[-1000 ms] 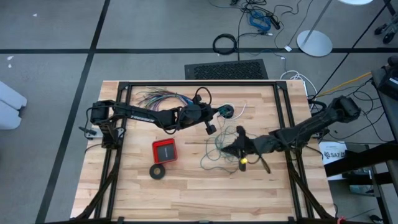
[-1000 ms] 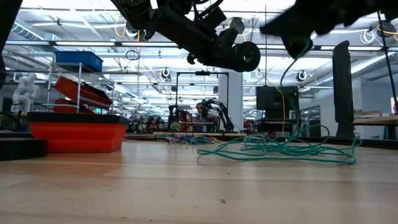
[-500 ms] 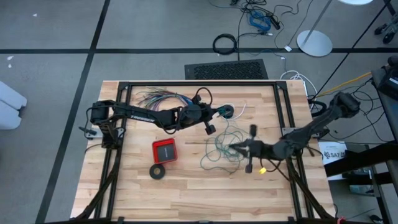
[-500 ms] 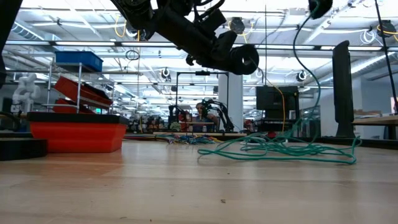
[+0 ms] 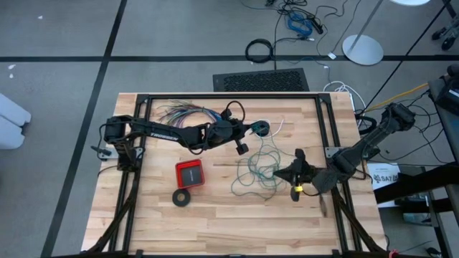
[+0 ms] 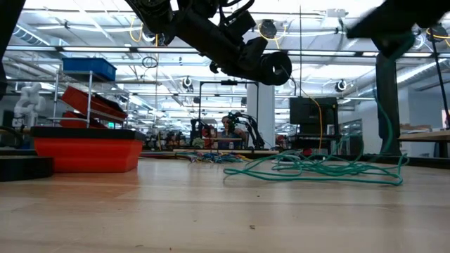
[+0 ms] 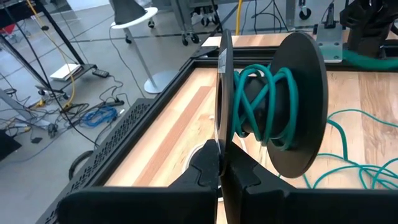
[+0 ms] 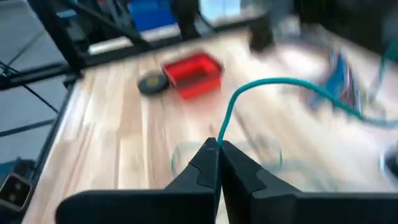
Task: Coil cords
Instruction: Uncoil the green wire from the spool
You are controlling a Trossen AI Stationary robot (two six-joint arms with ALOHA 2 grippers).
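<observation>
The teal-green wire (image 5: 252,176) lies as a loose tangle on the middle of the wooden table. One strand runs up to a black spool (image 7: 273,106), whose hub carries a few turns of it. My left gripper (image 7: 222,146) is shut on that spool, which hangs above the table's far middle (image 5: 262,129). My right gripper (image 8: 217,146) is shut on another strand of the wire, above the table just right of the tangle (image 5: 281,173). A short white cord end (image 5: 278,126) shows beside the spool. My left gripper pinches the rim of the spool's nearer thin flange (image 7: 222,127) between its two fingers. The fingers come nearly level from the table's left. The spool is lifted clear, its axis level, and the wire trails from its hub down to the tangle. My right gripper pinches a single strand of the teal wire (image 8: 219,138) between its two fingertips. The fingers come from the table's right, slanting down. The strand arches slack from the fingertips (image 8: 273,81) and hangs down to the tangle on the table (image 6: 385,119).
A red box (image 5: 190,173) and a black tape ring (image 5: 182,197) sit on the near left. A fanned bundle of many-coloured wires (image 5: 179,112) lies at the far left. Black frame rails (image 5: 229,96) run around the table. Bare wood lies along the near edge.
My right gripper has gone toward the table's right edge with the teal strand in its shut fingers, and has rolled on the way. The strand is drawn out from the tangle's right side. The tangle itself stays on the table.
</observation>
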